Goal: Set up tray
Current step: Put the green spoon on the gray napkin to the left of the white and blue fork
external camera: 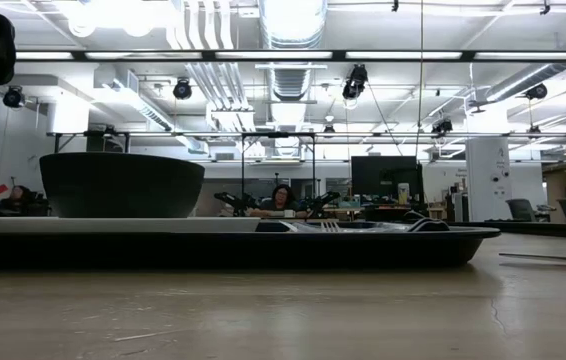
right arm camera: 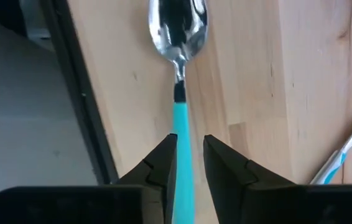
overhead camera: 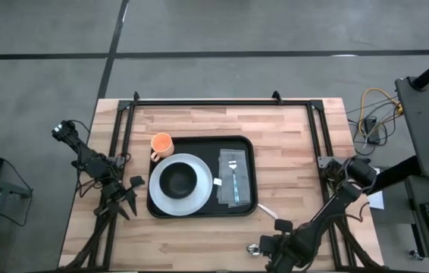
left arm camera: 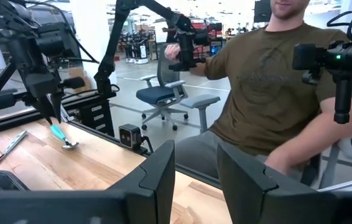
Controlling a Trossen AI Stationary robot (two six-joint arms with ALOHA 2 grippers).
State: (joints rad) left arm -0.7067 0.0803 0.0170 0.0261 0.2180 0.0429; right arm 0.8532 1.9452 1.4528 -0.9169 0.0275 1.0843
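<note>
- Table (overhead camera: 199,235): wood top, one arm over its left side, the other over its right.
- Tray (overhead camera: 245,144): mid-table, between the two grippers; carries white plate (overhead camera: 199,189) with black bowl (overhead camera: 178,180), napkin (overhead camera: 224,182) and fork (overhead camera: 233,171). Orange cup (overhead camera: 161,142) at its rim.
- Left gripper (overhead camera: 123,199): beside the tray, fingers apart, holding nothing.
- Right gripper (right arm camera: 188,168): part open over teal-handled spoon (right arm camera: 178,37), bowl end pointing away from the fingers.

Both arms are showing dark, jointed links, each ending in a left gripper (left arm camera: 194,177) and right gripper (right arm camera: 189,163) of matte black, wedge-shaped fingers with angular, faceted faces.
</note>
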